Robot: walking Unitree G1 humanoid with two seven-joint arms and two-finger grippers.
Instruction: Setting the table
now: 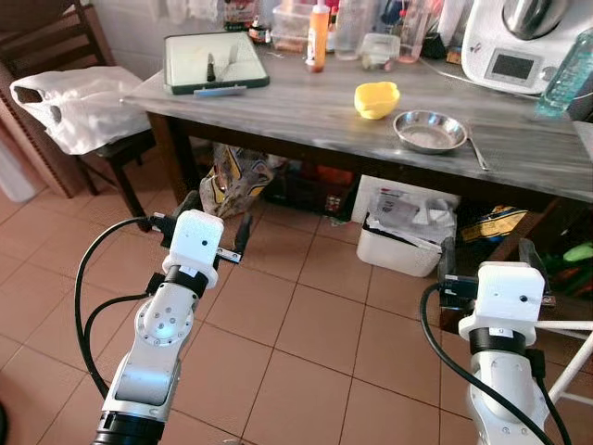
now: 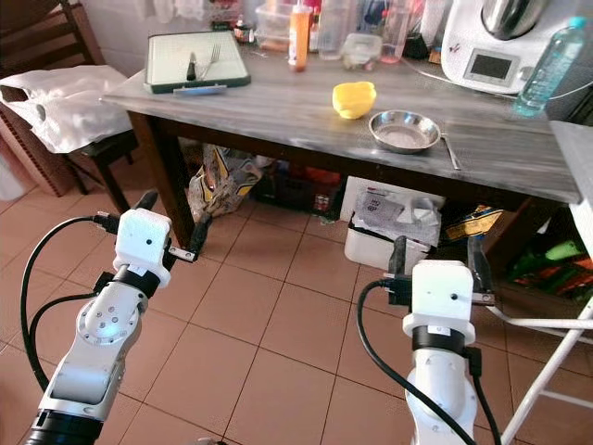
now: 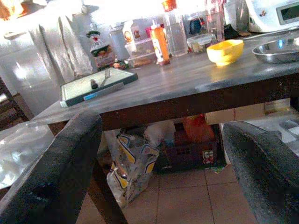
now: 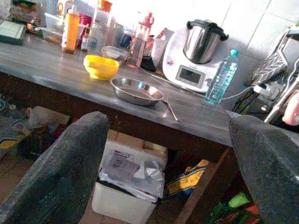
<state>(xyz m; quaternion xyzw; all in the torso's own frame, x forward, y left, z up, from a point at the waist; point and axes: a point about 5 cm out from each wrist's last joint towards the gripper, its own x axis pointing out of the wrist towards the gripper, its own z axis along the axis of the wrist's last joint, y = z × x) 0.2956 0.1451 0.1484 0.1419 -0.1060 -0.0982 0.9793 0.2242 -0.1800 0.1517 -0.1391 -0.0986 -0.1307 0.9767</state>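
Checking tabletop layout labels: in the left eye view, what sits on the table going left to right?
Green tray → orange bottle → yellow bowl → steel plate → white kitchen machine → water bottle.

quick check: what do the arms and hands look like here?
Two silver jointed arms with round joint covers. Black cables loop beside each forearm. Each ends in a white boxy wrist block carrying two long black fingers: left hand, right hand. Up close the fingers look matte and rough.
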